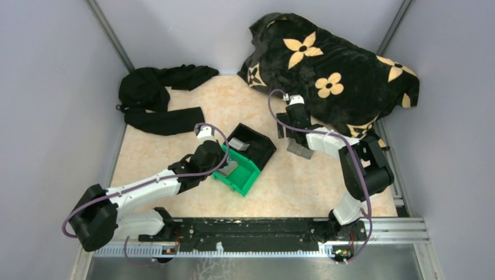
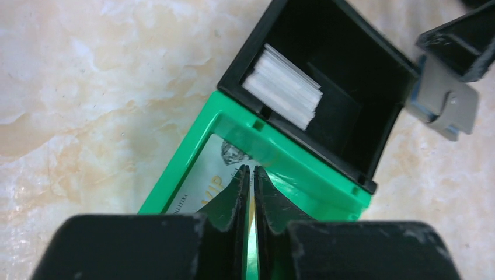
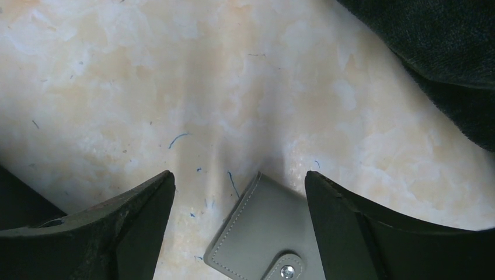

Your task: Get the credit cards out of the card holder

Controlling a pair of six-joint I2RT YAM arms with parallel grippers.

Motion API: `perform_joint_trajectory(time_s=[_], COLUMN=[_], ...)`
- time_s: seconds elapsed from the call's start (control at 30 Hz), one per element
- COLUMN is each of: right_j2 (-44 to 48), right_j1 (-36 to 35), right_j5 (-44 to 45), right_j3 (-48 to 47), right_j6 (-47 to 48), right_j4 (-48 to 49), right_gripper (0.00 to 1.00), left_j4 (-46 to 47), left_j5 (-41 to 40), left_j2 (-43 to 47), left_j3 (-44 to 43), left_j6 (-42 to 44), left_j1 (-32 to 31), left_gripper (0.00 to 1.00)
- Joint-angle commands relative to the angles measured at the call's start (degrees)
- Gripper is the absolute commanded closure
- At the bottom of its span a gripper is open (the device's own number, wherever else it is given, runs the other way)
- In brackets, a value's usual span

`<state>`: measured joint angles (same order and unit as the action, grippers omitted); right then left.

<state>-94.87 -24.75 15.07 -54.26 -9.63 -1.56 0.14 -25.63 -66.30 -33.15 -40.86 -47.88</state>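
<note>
The grey-blue card holder point(image 1: 300, 150) lies shut on the table, its snap strap closed point(image 3: 274, 233); it also shows in the left wrist view point(image 2: 443, 105). My right gripper point(image 1: 296, 139) hovers open just above it, one finger on either side point(image 3: 238, 175). A silvery credit card with gold "VIP" lettering point(image 2: 204, 175) lies in the green bin point(image 2: 175, 169). A stack of pale cards point(image 2: 283, 84) leans in the black bin point(image 2: 373, 76). My left gripper point(image 2: 251, 170) is over the green bin point(image 1: 245, 184), jaws together, with nothing clearly between them.
The black bin point(image 1: 262, 153) adjoins the green bin mid-table. A black flower-patterned cloth point(image 1: 338, 70) is piled at the back right, close behind the right gripper. A dark garment point(image 1: 157, 96) lies at the back left. Grey walls enclose the table.
</note>
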Motion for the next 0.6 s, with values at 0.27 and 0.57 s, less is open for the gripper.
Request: perform_joint_trajectory(time_s=[0.27,0.57], right_j2=[2.2,2.6], right_j1=[-0.5,-0.5], right_j5=[1.3,-1.6], right_j3=[0.5,1.0], right_j6=[-0.5,-1.3], right_j4=[2.5,2.5], right_gripper=[0.19,0.19], left_j4=[-4.2,-0.7], left_j5=[-7.5,-4.9], left_j2=[-8.9,-16.6], left_j3=[-2.6,-7.2], left_j6=[-0.5,2.8], left_j1=[2.1,8.8], left_gripper=[0.84,0.82])
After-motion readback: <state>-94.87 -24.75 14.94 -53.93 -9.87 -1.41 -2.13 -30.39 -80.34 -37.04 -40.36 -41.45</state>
